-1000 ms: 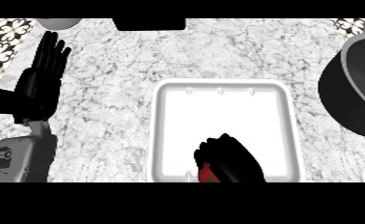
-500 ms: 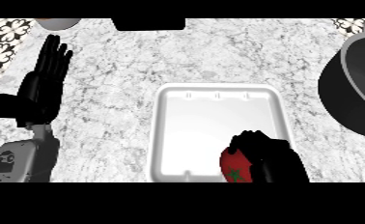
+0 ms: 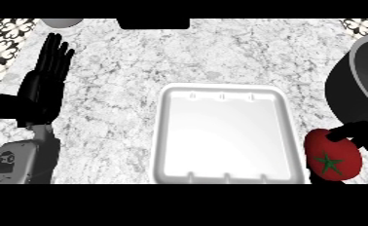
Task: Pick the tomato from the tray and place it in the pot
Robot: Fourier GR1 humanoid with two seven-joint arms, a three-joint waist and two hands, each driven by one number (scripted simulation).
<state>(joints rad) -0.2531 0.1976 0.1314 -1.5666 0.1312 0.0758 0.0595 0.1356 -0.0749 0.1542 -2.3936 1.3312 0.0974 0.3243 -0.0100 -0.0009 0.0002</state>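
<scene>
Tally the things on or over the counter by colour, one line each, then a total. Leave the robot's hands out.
White: 1, the tray
Red: 1, the tomato
Black: 2, the pot and a thing cut off at the top edge
Grey: 1, a round thing cut off at the top left edge
Total: 5

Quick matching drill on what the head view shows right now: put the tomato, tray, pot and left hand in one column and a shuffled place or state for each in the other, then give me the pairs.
Things:
1. tomato
2. tray
3. pot
4. left hand

Places or states:
A. dark, cut off by the view's right edge
B. white, nothing in it, middle of the counter
C. open, fingers up, at the view's left
D. red, right of the tray, off it, held by the right hand

Pairs: 1-D, 2-B, 3-A, 4-C
</scene>
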